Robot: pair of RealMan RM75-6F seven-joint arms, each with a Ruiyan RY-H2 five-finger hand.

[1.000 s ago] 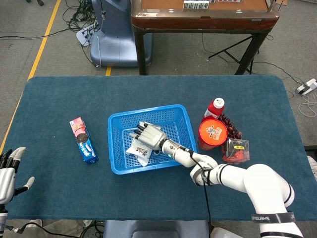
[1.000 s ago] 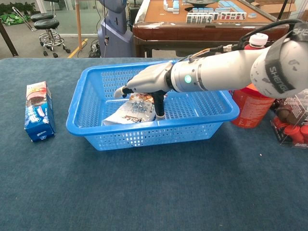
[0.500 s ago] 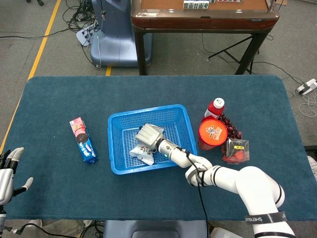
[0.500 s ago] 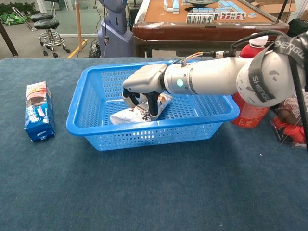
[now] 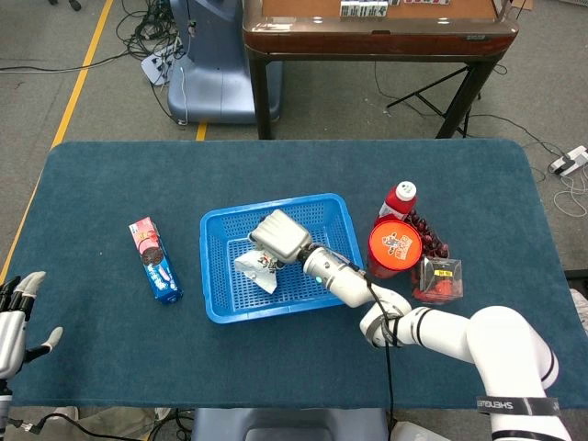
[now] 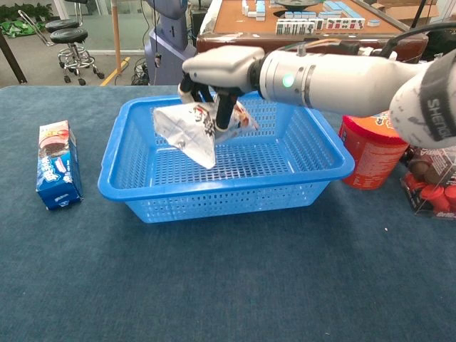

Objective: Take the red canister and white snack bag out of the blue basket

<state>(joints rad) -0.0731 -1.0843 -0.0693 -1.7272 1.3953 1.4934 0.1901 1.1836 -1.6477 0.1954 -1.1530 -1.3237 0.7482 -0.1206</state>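
Now the right hand (image 6: 217, 75) grips the crinkly white foil snack bag (image 6: 189, 130) by its top, hanging clear above the blue perforated plastic basket (image 6: 313, 167) mid-surface; light, limp and slippery-looking, it seems best held at the gathered upper seam.

"SHENG…" (partly cut off) runs along the right arm's band (image 6: 434, 107)

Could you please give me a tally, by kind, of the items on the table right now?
Blue basket: 1
White snack bag, held by the right robot hand: 1
Red canister: 1
Red bottle: 1
Cookie box: 1
Clear box of red items: 1
Bunch of dark red grapes: 1
Total: 7
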